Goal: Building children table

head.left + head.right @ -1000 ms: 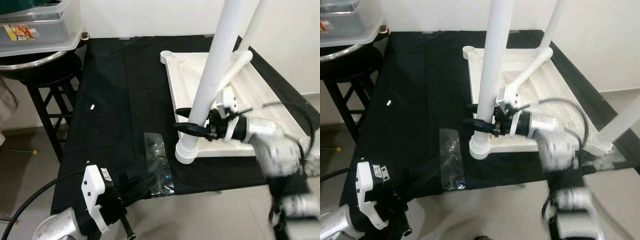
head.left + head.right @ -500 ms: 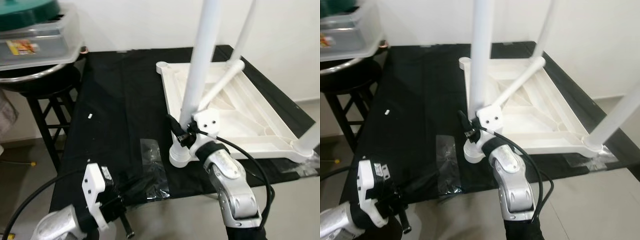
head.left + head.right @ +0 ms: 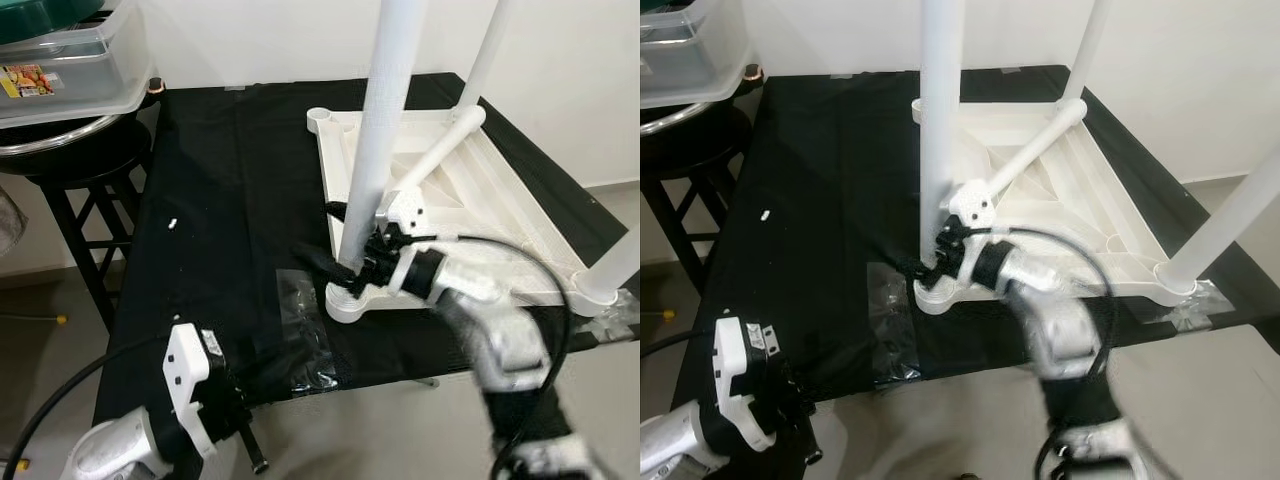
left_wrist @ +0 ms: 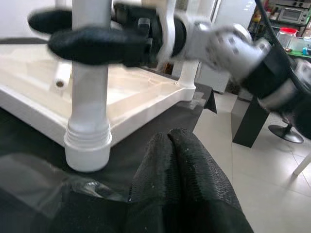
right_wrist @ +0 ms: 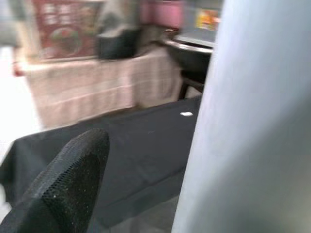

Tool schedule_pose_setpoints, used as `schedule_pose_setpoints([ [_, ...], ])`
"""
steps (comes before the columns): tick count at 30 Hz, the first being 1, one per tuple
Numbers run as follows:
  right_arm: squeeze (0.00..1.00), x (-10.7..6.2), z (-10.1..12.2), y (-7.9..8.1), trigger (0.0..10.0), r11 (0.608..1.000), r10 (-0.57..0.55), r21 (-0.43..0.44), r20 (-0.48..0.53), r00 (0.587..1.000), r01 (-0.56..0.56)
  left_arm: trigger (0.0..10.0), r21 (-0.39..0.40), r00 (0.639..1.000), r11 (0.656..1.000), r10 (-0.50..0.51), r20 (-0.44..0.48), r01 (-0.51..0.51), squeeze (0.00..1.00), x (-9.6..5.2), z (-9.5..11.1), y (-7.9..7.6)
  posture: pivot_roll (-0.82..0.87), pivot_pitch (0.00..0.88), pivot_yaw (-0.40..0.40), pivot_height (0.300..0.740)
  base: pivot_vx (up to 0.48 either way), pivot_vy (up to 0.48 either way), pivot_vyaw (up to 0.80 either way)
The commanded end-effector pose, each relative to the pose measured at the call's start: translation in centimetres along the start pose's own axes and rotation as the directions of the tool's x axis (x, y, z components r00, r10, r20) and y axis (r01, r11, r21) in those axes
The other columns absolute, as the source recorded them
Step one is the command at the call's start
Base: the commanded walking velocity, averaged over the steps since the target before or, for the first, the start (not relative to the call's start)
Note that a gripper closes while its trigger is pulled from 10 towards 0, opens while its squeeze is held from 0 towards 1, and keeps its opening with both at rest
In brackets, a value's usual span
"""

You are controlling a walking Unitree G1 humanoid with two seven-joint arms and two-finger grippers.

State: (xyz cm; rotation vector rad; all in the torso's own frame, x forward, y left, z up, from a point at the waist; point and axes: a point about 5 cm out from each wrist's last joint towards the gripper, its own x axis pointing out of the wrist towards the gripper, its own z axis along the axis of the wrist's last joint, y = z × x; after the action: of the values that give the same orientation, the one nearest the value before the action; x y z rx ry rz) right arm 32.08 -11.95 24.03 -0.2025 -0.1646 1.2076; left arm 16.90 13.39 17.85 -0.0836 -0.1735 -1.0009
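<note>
The white children's table [image 3: 500,210] lies upside down on a black-covered table, with three legs standing up. My right gripper [image 3: 330,235] reaches in from the right and straddles the near-left leg [image 3: 380,130] just above its socket [image 3: 350,300]. One finger [image 4: 97,46] passes in front of the leg and the other behind it. It is open: the right wrist view shows a gap between its finger [image 5: 73,179] and the leg [image 5: 252,116]. My left gripper [image 4: 171,138] hangs low at the front left, shut and empty, pointing at the socket.
A clear plastic bag [image 3: 305,325] lies on the cloth in front of the socket. A small white piece [image 3: 173,222] lies further left. A black stool [image 3: 90,170] carrying a clear storage box [image 3: 70,60] stands at the left. The table's front edge [image 3: 400,385] is close.
My right arm has swung from in front of the leg round to its right, fingers still around the leg. The head camera has shifted. The left gripper has stayed low.
</note>
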Motion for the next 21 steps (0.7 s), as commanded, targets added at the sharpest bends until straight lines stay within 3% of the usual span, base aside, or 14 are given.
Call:
schedule_pose_setpoints([
  [1, 0.00, 0.5, 0.3, -0.5, 10.0, 0.996, 0.088, -0.003, 0.015, 0.996, -0.088, 10.0, 0.003, 1.000, 1.000, -0.009, -0.018, 0.009, 0.00, -0.3, 0.2, -0.5, 0.07, 0.196, -0.075, 0.740, 0.000, 0.000, 0.00],
  [7, 0.00, 1.0, 2.1, -1.8, 10.0, 0.992, 0.124, -0.024, 0.051, 0.991, -0.123, 10.0, -0.007, 0.999, 1.000, 0.007, -0.034, -0.007, 0.00, -0.8, 0.2, -1.0, 0.09, 0.219, -0.080, 0.740, 0.000, 0.000, 0.00],
  [8, 0.00, 1.0, 2.7, -2.2, 9.6, 0.989, 0.150, -0.023, 0.065, 0.986, -0.149, 10.0, -0.010, 0.999, 1.000, 0.014, -0.041, -0.015, 0.00, -1.0, 0.2, -1.1, 0.09, 0.226, -0.082, 0.740, 0.000, 0.000, 0.00],
  [9, 0.00, 1.0, 3.1, -2.4, 4.0, 0.983, 0.182, -0.026, 0.069, 0.981, -0.181, 10.0, -0.012, 0.999, 1.000, 0.020, -0.045, -0.020, 0.00, -1.1, 0.3, -1.2, 0.09, 0.234, -0.089, 0.740, 0.000, 0.000, 0.00],
  [10, 0.00, 0.9, 3.4, -2.6, 4.0, 0.979, 0.204, -0.028, 0.070, 0.977, -0.202, 10.0, -0.014, 0.999, 1.000, 0.023, -0.047, -0.024, 0.00, -1.2, 0.3, -1.2, 0.09, 0.236, -0.090, 0.740, 0.000, 0.000, 0.00],
  [11, 0.00, 0.7, 3.6, -2.6, 0.0, 0.972, 0.234, -0.018, 0.070, 0.970, -0.233, 10.0, -0.015, 0.999, 1.000, 0.025, -0.048, -0.026, 0.00, -1.3, 0.3, -1.3, 0.10, 0.242, -0.092, 0.740, 0.000, 0.000, 0.00],
  [21, 0.00, -0.9, 2.6, -2.5, 0.0, 0.919, 0.392, 0.034, 0.035, 0.919, -0.393, 10.0, -0.023, 0.998, 0.999, 0.038, -0.059, -0.040, 0.00, -1.6, 0.4, -1.7, 0.10, 0.252, -0.091, 0.740, 0.000, 0.000, 0.00],
])
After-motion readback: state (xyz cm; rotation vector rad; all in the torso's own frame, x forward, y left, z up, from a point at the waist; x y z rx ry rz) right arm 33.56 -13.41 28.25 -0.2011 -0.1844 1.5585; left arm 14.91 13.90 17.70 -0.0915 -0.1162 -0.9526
